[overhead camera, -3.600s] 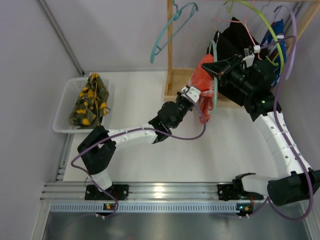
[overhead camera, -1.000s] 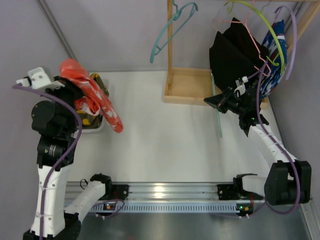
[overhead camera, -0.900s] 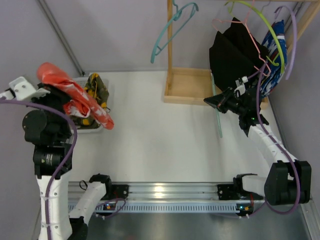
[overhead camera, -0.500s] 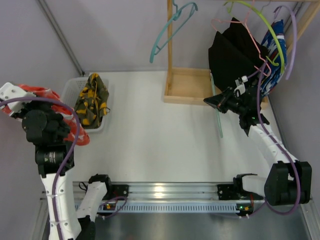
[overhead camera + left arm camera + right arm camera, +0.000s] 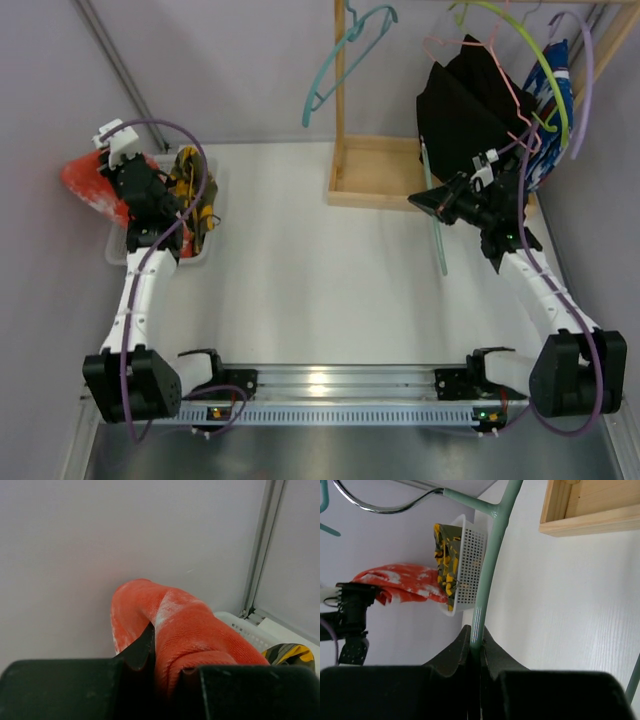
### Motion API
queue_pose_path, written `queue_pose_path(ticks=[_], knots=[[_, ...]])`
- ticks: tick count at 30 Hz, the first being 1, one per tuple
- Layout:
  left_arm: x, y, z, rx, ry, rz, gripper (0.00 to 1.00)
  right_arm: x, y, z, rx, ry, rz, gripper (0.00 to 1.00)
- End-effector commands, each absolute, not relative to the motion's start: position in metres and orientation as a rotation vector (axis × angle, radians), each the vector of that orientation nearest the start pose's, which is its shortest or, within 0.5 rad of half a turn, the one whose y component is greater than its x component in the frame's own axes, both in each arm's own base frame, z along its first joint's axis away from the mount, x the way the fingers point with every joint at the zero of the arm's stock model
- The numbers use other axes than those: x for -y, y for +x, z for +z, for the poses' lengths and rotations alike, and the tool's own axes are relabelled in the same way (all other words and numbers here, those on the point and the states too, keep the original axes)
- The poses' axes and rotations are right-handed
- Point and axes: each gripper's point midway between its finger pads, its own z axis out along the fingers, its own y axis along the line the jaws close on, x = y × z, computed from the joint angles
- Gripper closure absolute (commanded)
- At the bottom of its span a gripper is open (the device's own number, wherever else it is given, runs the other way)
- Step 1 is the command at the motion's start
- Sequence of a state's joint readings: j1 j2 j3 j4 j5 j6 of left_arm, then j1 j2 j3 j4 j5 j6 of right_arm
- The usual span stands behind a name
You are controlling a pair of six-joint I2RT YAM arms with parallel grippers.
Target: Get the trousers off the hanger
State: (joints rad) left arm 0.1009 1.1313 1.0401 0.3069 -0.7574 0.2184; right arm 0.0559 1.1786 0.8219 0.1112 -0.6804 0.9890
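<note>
Left gripper (image 5: 167, 652) was clamped on the soft, bunched red-orange trousers (image 5: 185, 625), just left of the white perforated basket (image 5: 120, 215). Crumpled camouflage trousers (image 5: 190, 195) lay inside it. Right gripper (image 5: 475, 642) was closed on the thin mint-green hanger (image 5: 490, 565) rod. Black trousers (image 5: 460, 110) hung draped at the rear right.

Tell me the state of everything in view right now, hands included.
left hand: shut on the red-orange trousers
red-orange trousers: held beside the white basket
right hand: shut on the pale green hanger
pale green hanger: bare, off the rack
camouflage trousers: lying in the basket
black trousers: hanging on the rack
</note>
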Motion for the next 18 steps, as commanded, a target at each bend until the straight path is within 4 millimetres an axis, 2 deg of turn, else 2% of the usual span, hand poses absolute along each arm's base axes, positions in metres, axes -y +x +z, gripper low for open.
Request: queue_pose_path(ticks=[1, 3, 4, 7, 8, 9, 12, 15, 18], knots=[[-0.167, 0.371, 0.425, -1.121, -0.598, 0.661, 1.00, -0.155, 0.334, 0.328, -1.759, 0.217, 1.316, 1.00], [-0.170, 0.390, 0.407, -1.162, -0.596, 0.655, 1.00, -0.156, 0.330, 0.335, -1.753, 0.189, 1.312, 1.00], [-0.171, 0.406, 0.386, -1.212, -0.589, 0.654, 1.00, -0.155, 0.328, 0.339, -1.746, 0.175, 1.307, 1.00], [-0.167, 0.426, 0.352, -1.299, -0.538, 0.648, 1.00, -0.156, 0.321, 0.349, -1.725, 0.139, 1.300, 1.00], [-0.167, 0.435, 0.333, -1.347, -0.520, 0.658, 0.99, -0.156, 0.319, 0.351, -1.718, 0.133, 1.298, 1.00], [-0.167, 0.439, 0.320, -1.378, -0.510, 0.668, 0.91, -0.155, 0.317, 0.354, -1.709, 0.126, 1.296, 1.00], [-0.170, 0.455, 0.275, -1.498, -0.487, 0.698, 0.78, -0.156, 0.314, 0.364, -1.692, 0.106, 1.300, 1.00], [-0.161, 0.468, 0.238, -1.605, -0.415, 0.653, 0.74, -0.156, 0.310, 0.375, -1.671, 0.089, 1.301, 1.00], [-0.156, 0.472, 0.216, -1.682, -0.393, 0.620, 0.67, -0.156, 0.307, 0.384, -1.657, 0.077, 1.300, 1.00]])
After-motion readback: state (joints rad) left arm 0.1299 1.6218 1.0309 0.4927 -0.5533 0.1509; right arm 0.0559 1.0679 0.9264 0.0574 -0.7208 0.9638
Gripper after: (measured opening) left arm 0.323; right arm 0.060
